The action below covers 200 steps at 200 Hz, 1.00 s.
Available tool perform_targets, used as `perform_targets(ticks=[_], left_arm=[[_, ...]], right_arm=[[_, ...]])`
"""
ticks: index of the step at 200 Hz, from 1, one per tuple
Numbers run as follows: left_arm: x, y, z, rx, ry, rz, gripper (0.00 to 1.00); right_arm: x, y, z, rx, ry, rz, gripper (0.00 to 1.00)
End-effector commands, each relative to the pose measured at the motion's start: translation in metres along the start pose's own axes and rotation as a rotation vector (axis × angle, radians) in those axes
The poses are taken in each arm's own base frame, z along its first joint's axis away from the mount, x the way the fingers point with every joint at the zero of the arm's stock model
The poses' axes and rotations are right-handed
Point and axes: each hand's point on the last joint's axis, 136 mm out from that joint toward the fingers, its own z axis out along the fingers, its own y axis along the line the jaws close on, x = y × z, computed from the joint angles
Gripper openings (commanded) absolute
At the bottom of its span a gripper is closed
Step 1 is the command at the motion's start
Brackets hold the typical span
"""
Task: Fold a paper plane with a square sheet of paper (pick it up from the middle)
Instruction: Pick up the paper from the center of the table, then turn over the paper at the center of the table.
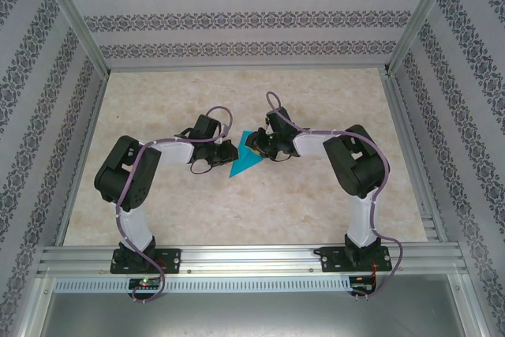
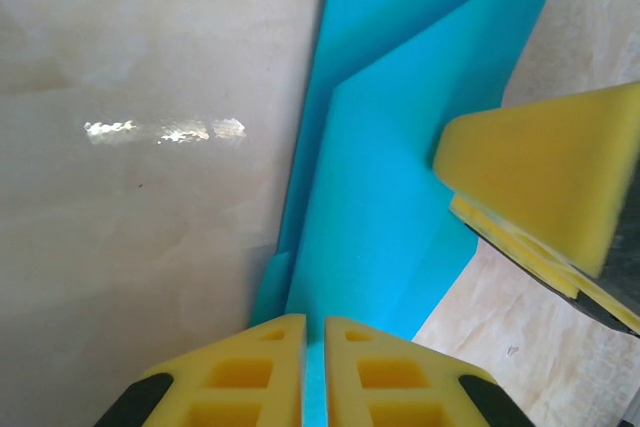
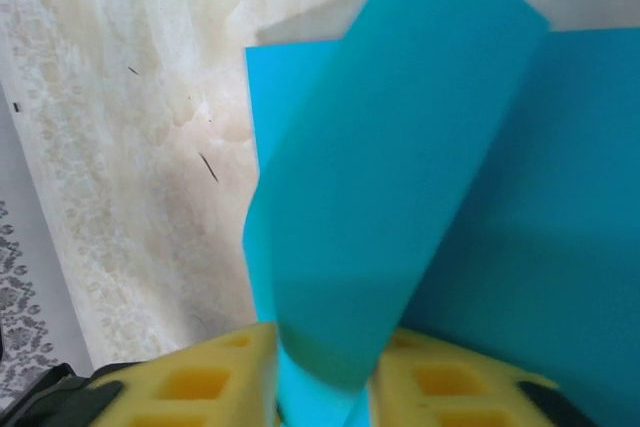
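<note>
The turquoise sheet of paper (image 1: 245, 162), partly folded, lies mid-table with its sharp tip toward the near edge. My left gripper (image 1: 227, 150) is at its left side. In the left wrist view its yellow fingers (image 2: 262, 367) are nearly together, opening slightly over the paper (image 2: 390, 177), whose layered folds run away from them. My right gripper (image 1: 257, 146) is at the paper's far right end. In the right wrist view a raised, curled flap of the paper (image 3: 400, 147) rises from between its fingers (image 3: 200, 382), which are closing on it. The right gripper's yellow finger (image 2: 545, 182) rests on the paper.
The beige table (image 1: 237, 211) lies bare around the paper. Aluminium posts and patterned walls (image 1: 237, 21) close in the left, right and far sides. Both arm bases (image 1: 146, 258) stand on the rail at the near edge.
</note>
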Motion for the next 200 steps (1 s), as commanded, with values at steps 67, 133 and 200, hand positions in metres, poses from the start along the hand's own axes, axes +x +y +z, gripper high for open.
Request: perform_targets(ticks=[67,133,200], left_arm=[[-0.023,-0.007,-0.056,0.13,-0.099,-0.092,0.46],[-0.019,-0.044,-0.08,0.406,-0.125,-0.073,0.86],[-0.026,-0.088,-0.11,0.644,-0.186,0.01,0.98]], right_arm=[[-0.01,0.062,-0.035,-0.306,-0.073,-0.114,0.08],[-0.012,0.116,-0.089,-0.518,-0.063,-0.176,0.1],[-0.007,0.135,-0.102,-0.613,-0.026,-0.165,0.11]])
